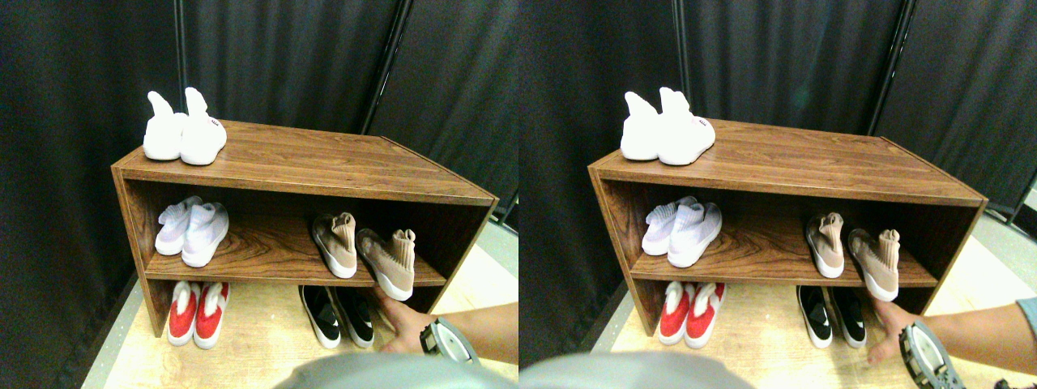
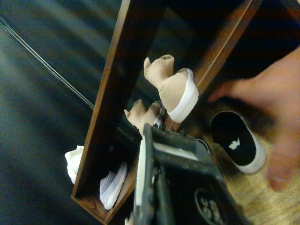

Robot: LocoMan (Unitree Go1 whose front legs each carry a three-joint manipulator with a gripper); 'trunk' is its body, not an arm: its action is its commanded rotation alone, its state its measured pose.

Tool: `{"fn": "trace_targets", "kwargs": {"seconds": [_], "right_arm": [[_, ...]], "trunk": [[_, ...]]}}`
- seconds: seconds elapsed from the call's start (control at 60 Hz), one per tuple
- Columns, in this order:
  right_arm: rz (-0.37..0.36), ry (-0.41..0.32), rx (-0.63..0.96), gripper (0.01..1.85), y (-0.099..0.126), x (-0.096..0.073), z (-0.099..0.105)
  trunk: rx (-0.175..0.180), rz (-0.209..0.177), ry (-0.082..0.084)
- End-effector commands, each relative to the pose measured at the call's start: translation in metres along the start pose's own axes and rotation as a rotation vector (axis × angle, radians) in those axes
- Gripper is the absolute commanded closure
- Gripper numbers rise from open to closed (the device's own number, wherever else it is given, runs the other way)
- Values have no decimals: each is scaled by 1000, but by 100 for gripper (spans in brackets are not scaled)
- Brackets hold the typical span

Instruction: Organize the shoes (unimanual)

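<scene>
The beige-tan shoes stand on the right of the rack's middle shelf. One beige shoe [image 1: 334, 243] sits straight, and the other beige shoe [image 1: 389, 261] is angled with its white toe over the shelf's front edge. The black shoes [image 1: 339, 316] lie side by side on the floor below them. A person's hand [image 1: 403, 324] reaches in from the right, just beside the black pair. In the wrist view my right gripper [image 2: 152, 140] points at the beige shoes [image 2: 176, 91], short of the rack. A black shoe [image 2: 236, 143] and the blurred hand [image 2: 276, 108] lie beside it.
The wooden rack [image 1: 324, 162] stands against a dark curtain. An all-white high-cuff pair [image 1: 182, 134] sits on its top at the left. A pale knit pair [image 1: 193, 231] is at the left of the middle shelf, with a red-and-white pair [image 1: 197, 312] below it.
</scene>
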Motion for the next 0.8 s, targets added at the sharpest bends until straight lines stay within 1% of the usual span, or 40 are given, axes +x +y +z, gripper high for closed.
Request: {"fn": "trace_targets", "kwargs": {"seconds": [0.017,0.117,0.183,0.217,0.25,0.267,0.283,0.3,0.35,0.367,0.383,0.4,0.417,0.433,0.467,0.533,0.617,0.683,0.717,0.767,0.8], "right_arm": [[66,-8,-54,180,12,0,-1],[54,-21,-17,180,13,-1,0],[67,8,-28,180,14,-2,1],[43,-17,3,180,15,-2,2],[35,-11,19,180,16,-3,2],[28,-4,24,168,16,-4,2],[28,-4,24,168,16,-4,2],[23,-1,26,159,17,-5,3],[-3,-40,31,116,18,-7,4],[-5,-44,30,111,18,-8,4],[-5,-44,30,111,18,-8,4],[-8,-56,29,93,18,-8,4],[-8,-56,29,93,18,-8,4],[-4,-60,35,87,18,-8,4],[-4,-59,35,85,18,-8,4],[-12,-58,31,67,16,-2,7],[-23,-81,-2,58,13,4,8],[-19,-76,3,58,10,9,10],[-21,-84,-3,58,9,12,10],[-31,-94,-11,60,7,17,11],[-40,-95,-15,58,7,20,12]], "trunk": [[-11,1,8],[-6,-4,7],[-4,-5,7],[-2,-7,8],[-2,-7,8],[-1,-8,6],[-1,-8,6],[0,-9,6],[0,-9,6],[2,-11,4],[2,-11,4],[2,-11,4],[3,-12,6],[3,-12,6],[4,-13,5],[5,-14,5],[6,-15,5],[7,-14,6],[8,-14,7],[8,-13,7],[7,-12,6]]}}
